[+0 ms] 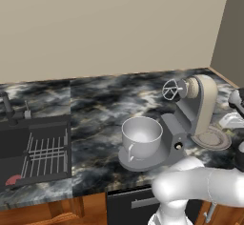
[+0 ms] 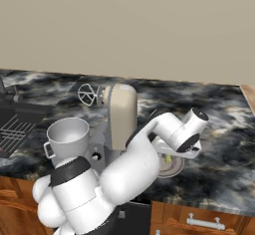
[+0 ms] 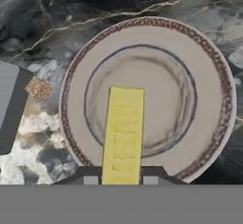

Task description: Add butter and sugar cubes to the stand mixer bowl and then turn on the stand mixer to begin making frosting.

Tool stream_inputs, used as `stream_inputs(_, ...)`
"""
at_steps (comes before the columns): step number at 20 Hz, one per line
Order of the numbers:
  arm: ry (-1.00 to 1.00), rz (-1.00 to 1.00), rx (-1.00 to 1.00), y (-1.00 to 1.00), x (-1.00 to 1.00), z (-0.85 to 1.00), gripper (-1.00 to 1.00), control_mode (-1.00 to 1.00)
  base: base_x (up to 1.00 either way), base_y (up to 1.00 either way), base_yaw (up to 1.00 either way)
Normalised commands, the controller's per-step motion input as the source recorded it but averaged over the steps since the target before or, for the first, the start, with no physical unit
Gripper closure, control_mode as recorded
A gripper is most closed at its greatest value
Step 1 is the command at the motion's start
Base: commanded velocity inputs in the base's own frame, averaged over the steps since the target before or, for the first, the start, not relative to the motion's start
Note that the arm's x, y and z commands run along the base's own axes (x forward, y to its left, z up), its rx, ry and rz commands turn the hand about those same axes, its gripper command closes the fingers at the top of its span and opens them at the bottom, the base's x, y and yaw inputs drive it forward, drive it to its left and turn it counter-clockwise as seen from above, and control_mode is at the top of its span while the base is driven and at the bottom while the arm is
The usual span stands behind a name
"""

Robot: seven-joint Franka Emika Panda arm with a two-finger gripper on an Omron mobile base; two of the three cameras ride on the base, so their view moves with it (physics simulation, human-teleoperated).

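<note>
On the marbled desk the stand mixer is shown beside its stand mixer bowl, with a round plate just beyond the mixer base. The butter, lying on that plate, is judged soft, light and slippery, best taken across its narrow sides. The pincer is seen pressed together on the stick's near end.

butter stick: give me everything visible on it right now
The butter is a pale-yellow rectangular stick with faint crosswise ridges, soft-looking and matte. In the hand view it lies flat on the round grey plate, one end near the plate's middle, the other running down between the tips of the gripper, whose jaws are shut on it. The right base view shows a yellow sliver under the hand.
</note>
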Motion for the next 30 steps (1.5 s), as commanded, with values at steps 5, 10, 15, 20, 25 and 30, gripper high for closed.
stream_inputs(5, 0.01, -0.09, 0.0, 0.0, -0.84, 0.36, 1.0, -1.0, 0.0, 0.0, 0.0)
stream_inputs(10, 0.04, -0.04, 0.0, 0.06, -0.89, 0.38, 1.0, -1.0, 0.0, 0.0, 0.0)
stream_inputs(15, 0.13, 0.0, -0.03, 0.41, -0.77, 0.49, 1.0, -1.0, 0.0, 0.0, 0.0)
stream_inputs(20, 0.2, 0.01, -0.06, 0.71, -0.59, 0.47, 1.0, -1.0, 0.0, 0.0, 0.0)
stream_inputs(25, 0.21, 0.1, -0.08, 0.94, -0.25, 0.43, 1.0, -1.0, 0.0, 0.0, 0.0)
stream_inputs(30, 0.13, 0.17, -0.05, 1.0, -0.01, 0.22, 1.0, -1.0, 0.0, 0.0, 0.0)
